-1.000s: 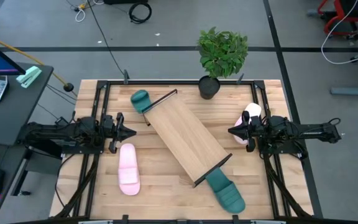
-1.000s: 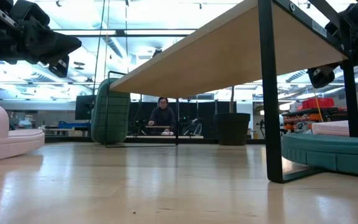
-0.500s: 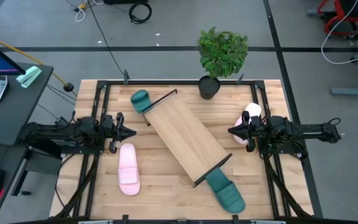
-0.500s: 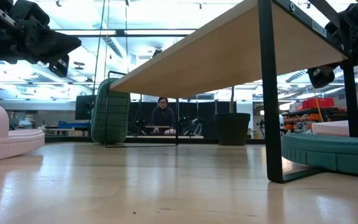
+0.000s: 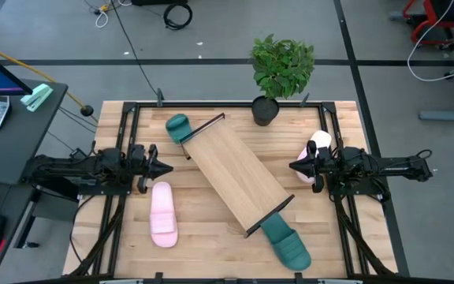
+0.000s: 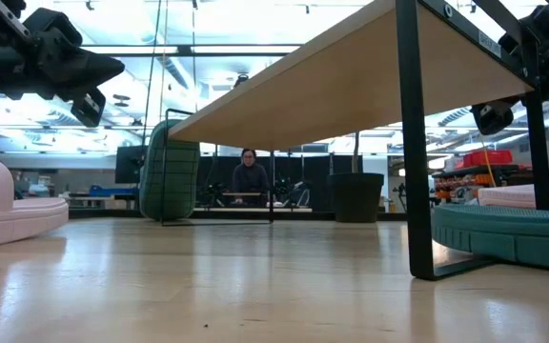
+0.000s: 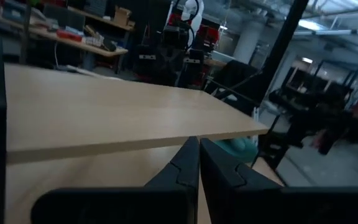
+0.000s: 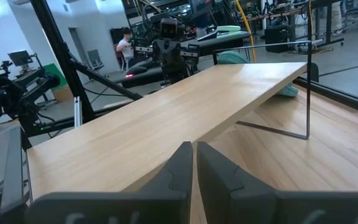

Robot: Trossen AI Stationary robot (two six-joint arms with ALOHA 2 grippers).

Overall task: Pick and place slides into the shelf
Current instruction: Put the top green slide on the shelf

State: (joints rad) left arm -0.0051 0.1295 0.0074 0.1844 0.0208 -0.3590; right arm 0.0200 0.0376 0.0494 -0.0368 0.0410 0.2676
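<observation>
The shelf (image 5: 233,173), a light-wood board on thin black end bars, stands slantwise mid-table. One teal slide (image 5: 178,126) stands upright on one end at the shelf's far-left end; it also shows in the low view (image 6: 170,171). The other teal slide (image 5: 288,244) lies sole-down by the near-right end, its heel under the board. One pink slide (image 5: 162,213) lies flat near my left gripper (image 5: 166,167), which is shut and hovers left of the shelf. The second pink slide (image 5: 318,146) lies partly under my right arm. My right gripper (image 5: 292,166) is shut, right of the shelf.
A potted plant (image 5: 278,75) stands at the table's far edge behind the shelf. Black frame rails (image 5: 124,134) run along the table's left and right sides under the arms. Bare tabletop (image 5: 211,244) lies near the front edge between the pink and teal slides.
</observation>
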